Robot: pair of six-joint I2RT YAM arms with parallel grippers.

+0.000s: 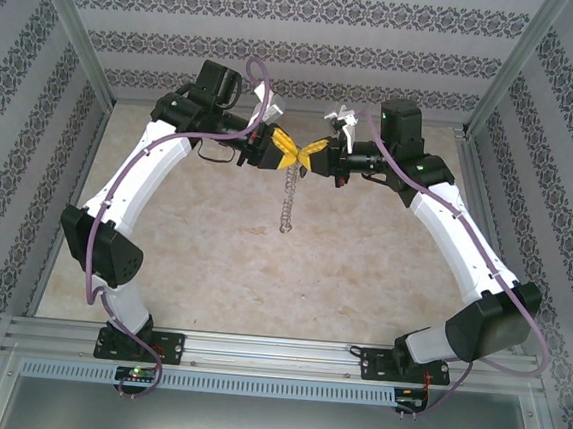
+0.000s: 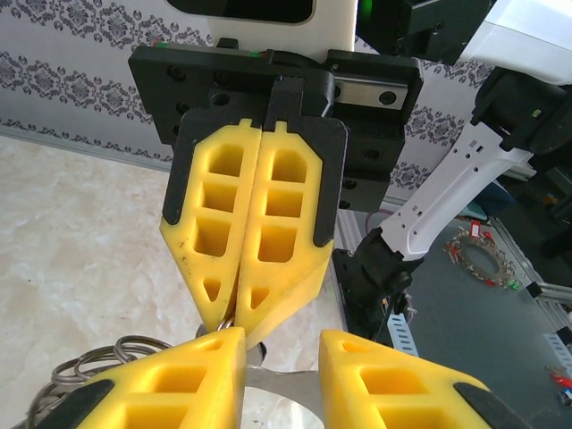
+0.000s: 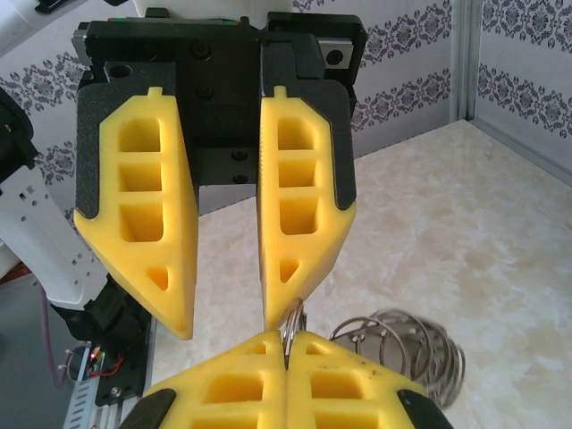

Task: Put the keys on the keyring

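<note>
At 12 o'clock, mid-air: keyring (image 1: 288, 203) — likely light, stiff, slippery wire.
Right gripper (image 3: 288, 340): clamped on its top loop.
Left gripper (image 2: 281, 338): jaws apart.

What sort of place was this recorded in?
Most likely a purpose-built robot cell in a lab or workshop, not a home: an aluminium frame boxes in the marble-look tabletop, patterned wall panels stand as a backdrop, and the left arm and right arm are bolted to its front rail.
</note>
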